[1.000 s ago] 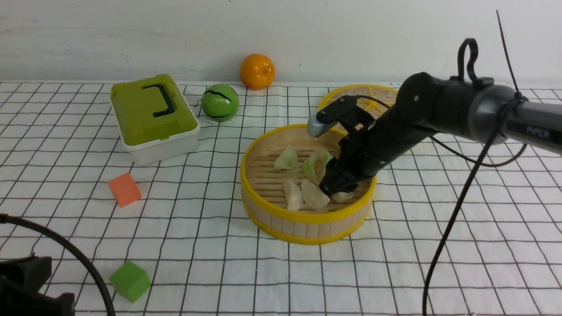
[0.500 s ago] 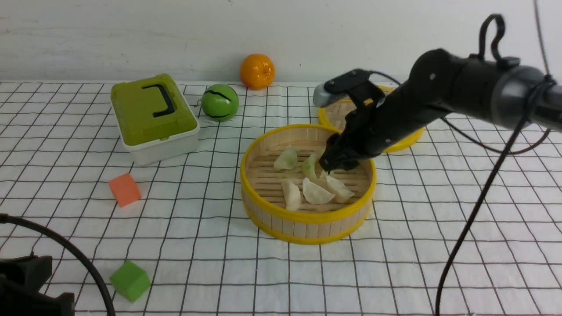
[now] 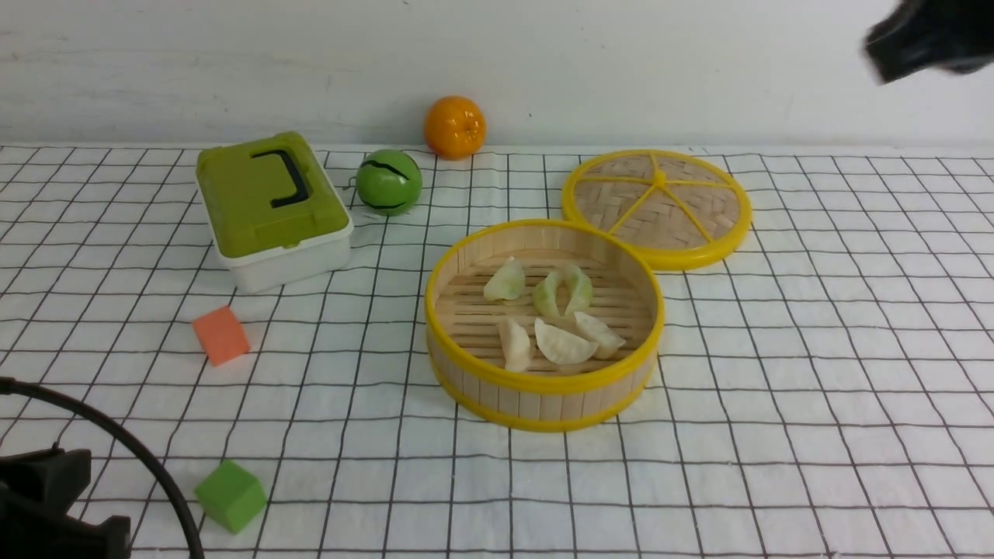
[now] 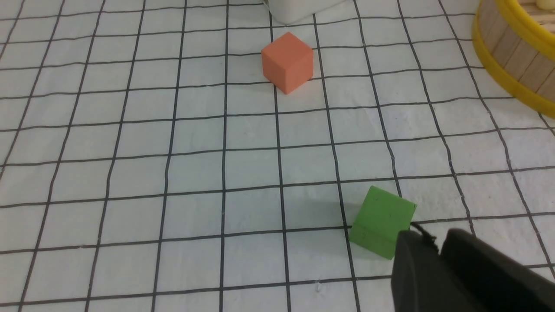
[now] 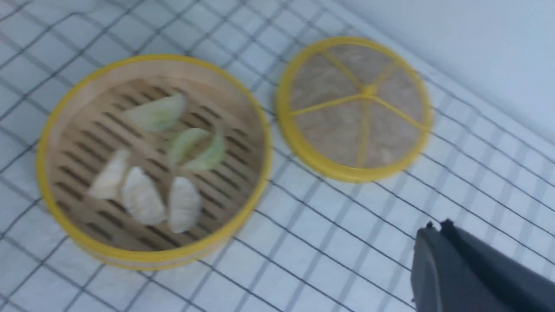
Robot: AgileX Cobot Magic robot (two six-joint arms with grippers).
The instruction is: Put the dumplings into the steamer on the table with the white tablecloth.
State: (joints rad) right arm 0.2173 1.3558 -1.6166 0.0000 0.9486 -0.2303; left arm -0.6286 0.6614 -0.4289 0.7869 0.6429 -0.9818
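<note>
The steamer stands mid-table on the white tablecloth. Inside lie several dumplings: three pale green ones at the back and three cream-white ones in front. The right wrist view shows the same steamer and dumplings from above, blurred. My right gripper is shut and empty, lifted high; its arm is a blur at the top right corner. My left gripper hovers low beside a green cube, fingers almost together, holding nothing.
The flat woven lid lies behind the steamer to the right. A green-lidded box, a green ball and an orange stand at the back left. An orange cube and a green cube lie front left.
My right gripper let the last white dumpling go in the steamer, rose out of it, shut, and swung up to the far right. The left arm stayed put.
</note>
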